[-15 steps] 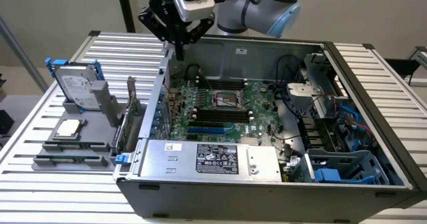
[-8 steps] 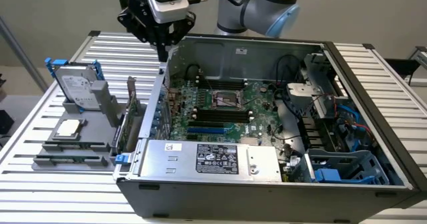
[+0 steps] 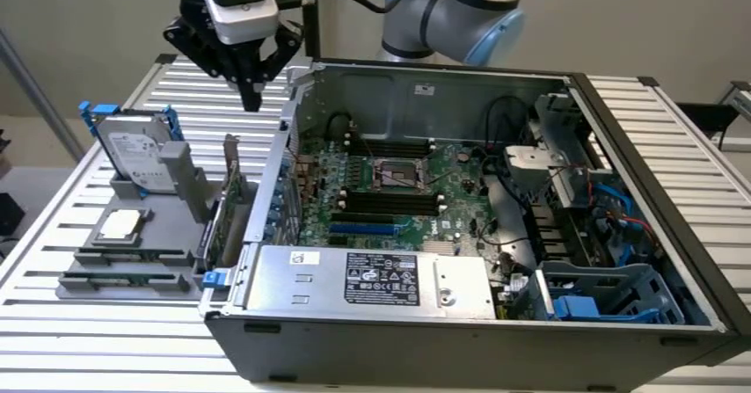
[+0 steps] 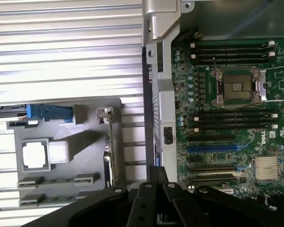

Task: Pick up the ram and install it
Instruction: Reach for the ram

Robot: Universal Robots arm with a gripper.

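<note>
Two thin dark-green ram sticks [image 3: 127,257] sit edge-up in the front slots of the grey holder [image 3: 176,235] on the exterior view's left; the wrist view shows them too [image 4: 57,180]. My gripper [image 3: 250,101] hangs high above the table's far left, between the holder and the open computer case [image 3: 470,340], well away from the ram. Its black fingers [image 4: 154,189] come together to a point with nothing between them. Long black memory slots [image 3: 375,204] lie beside the processor socket [image 4: 236,85] on the green motherboard.
The holder also carries a silver hard drive with blue rails [image 3: 132,151], a square silver processor chip [image 3: 120,224] and an upright expansion card [image 3: 229,195]. The case's tall side wall [image 3: 281,173] stands between holder and motherboard. A slatted metal table [image 3: 70,323] surrounds everything.
</note>
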